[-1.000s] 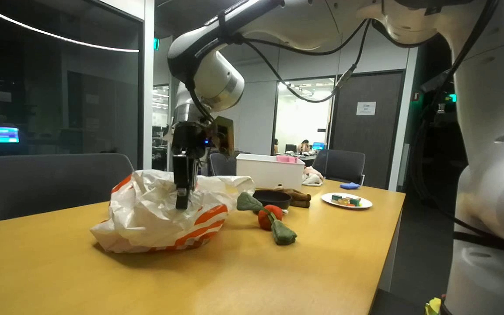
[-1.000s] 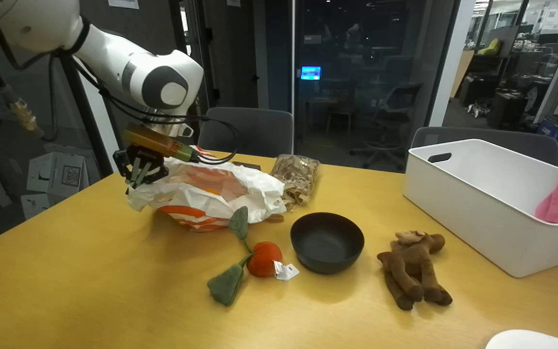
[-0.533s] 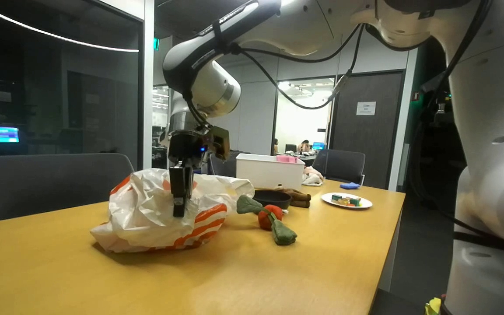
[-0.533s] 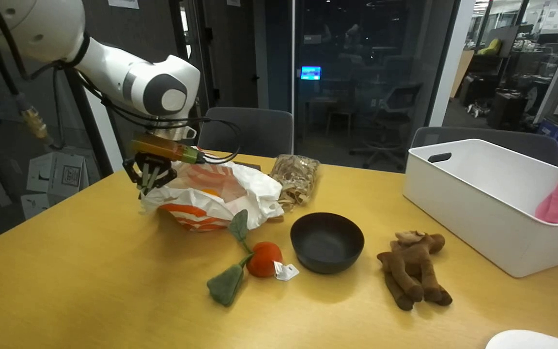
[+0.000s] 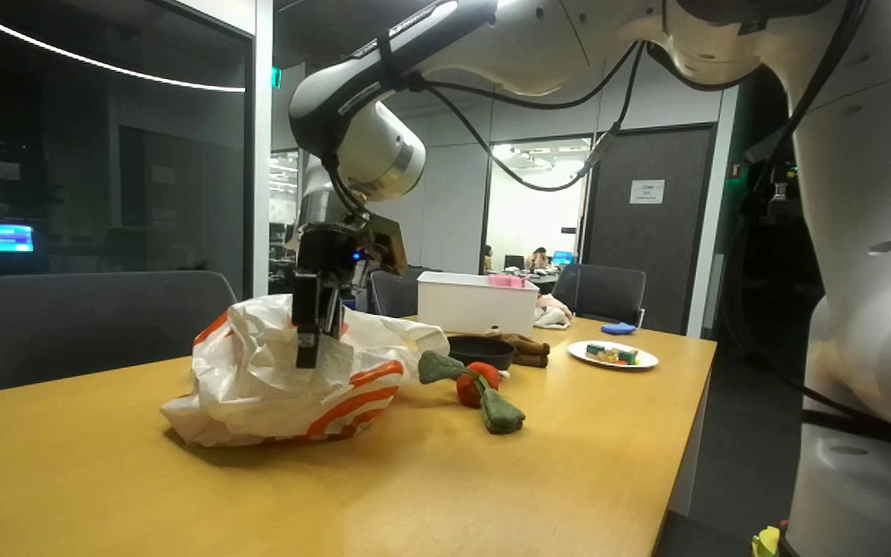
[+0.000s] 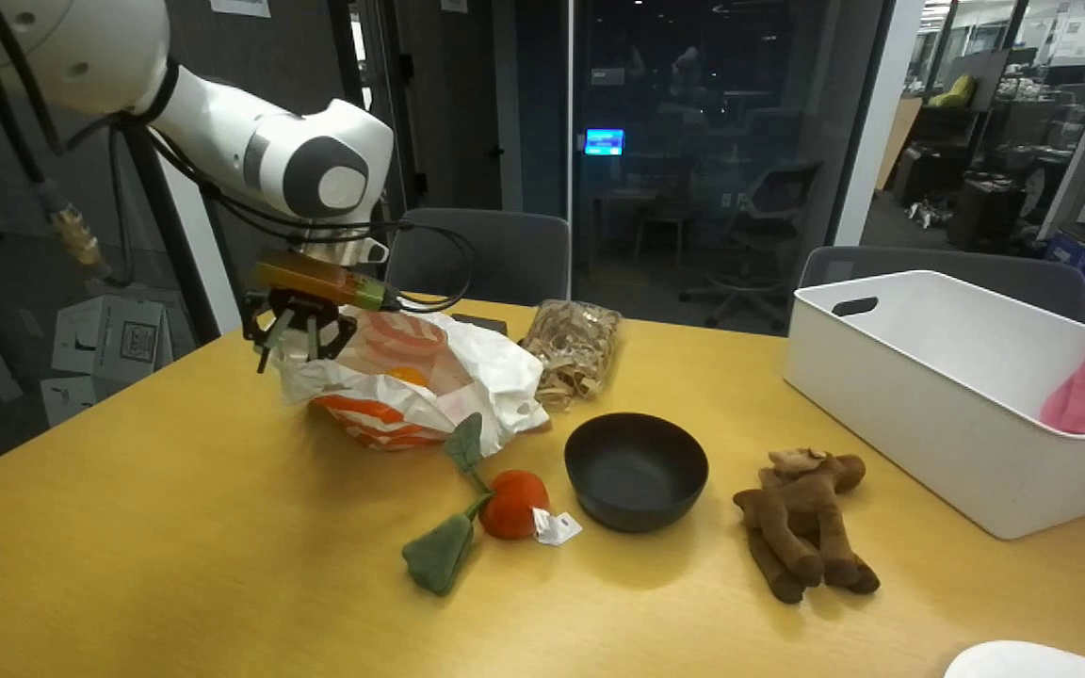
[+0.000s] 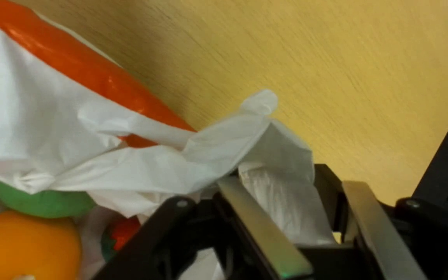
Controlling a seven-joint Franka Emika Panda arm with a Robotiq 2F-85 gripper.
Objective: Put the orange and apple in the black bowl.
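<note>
Robot arm [image 5: 712,50], one, white, bent at the top: column [image 5: 871,309] stands upright, forearm [image 5: 530,54] slopes down. Wrist [image 6: 331,174], white and grey, lower end facing down. Gripper [image 7: 291,186], black, at the end of the arm, points downward; fingers [image 7: 263,229] stand apart, roughly parallel, a gap between them.

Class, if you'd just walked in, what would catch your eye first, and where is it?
First, the crumpled white plastic bag with orange stripes, gaping on the light wooden table, the jaws open at its edge. Inside it, the wrist view shows a smooth, rounded orange item. In an exterior view, the round, matte black bowl stands out between a red round toy with green leaves and a brown plush animal.
</note>
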